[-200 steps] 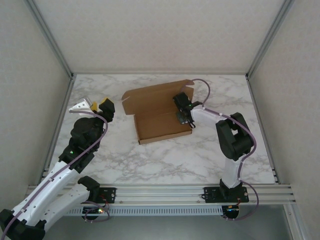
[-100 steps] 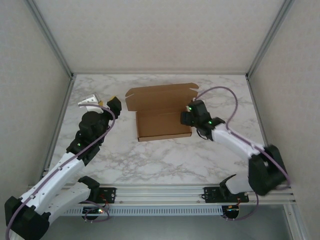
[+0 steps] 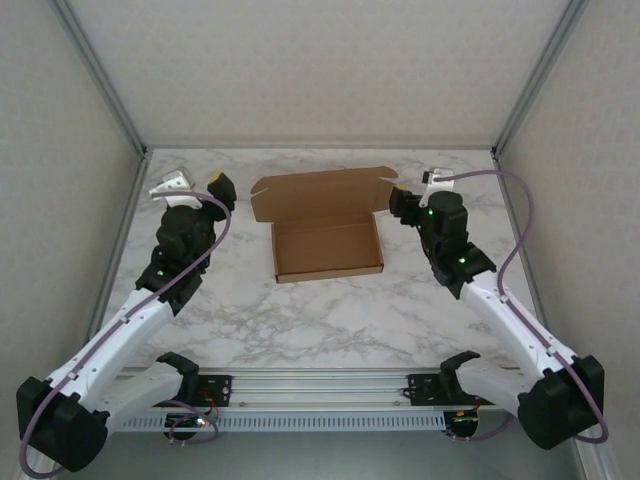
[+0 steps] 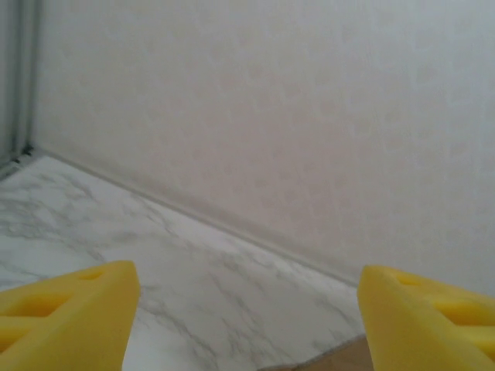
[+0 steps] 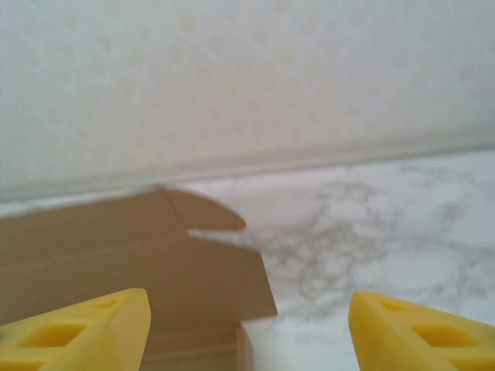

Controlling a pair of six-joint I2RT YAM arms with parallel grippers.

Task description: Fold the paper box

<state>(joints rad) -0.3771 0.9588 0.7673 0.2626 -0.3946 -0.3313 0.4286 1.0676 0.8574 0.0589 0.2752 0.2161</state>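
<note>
Since a second ago your right claw [image 3: 415,188] has come off the paper box [image 3: 325,235]. It was down on the box's right edge then, and now it hangs just off the box's far right corner, apart from the cardboard. Your left claw [image 3: 195,185] has drifted farther out too and sits well off the box's far left corner. The box itself has turned from a skewed lie to square with the edges of the tabletop [image 3: 300,320], and it has kept that place over the last half second.

You'll find the box open in the middle of the tabletop, between the two claws. Its shallow tray is the nearer part, with low walls standing up around it. The lid panel [image 3: 320,190] lies back flat beyond the tray, with a small ear tab [image 3: 385,172] poking out at its far right corner.

Both claws are spread wide and grip nothing. In the right wrist view the yellow fingers [image 5: 77,332] sit at the two lower corners with open space between them. Beyond them you see the box's right end: the rounded ear tab, a slit under it, and bare marble to the right of the box. In the left wrist view the yellow fingers [image 4: 69,317] are just as far apart, looking over marble toward a pale wall [image 4: 271,100]. A thin brown sliver at the bottom is too small to identify.
</note>
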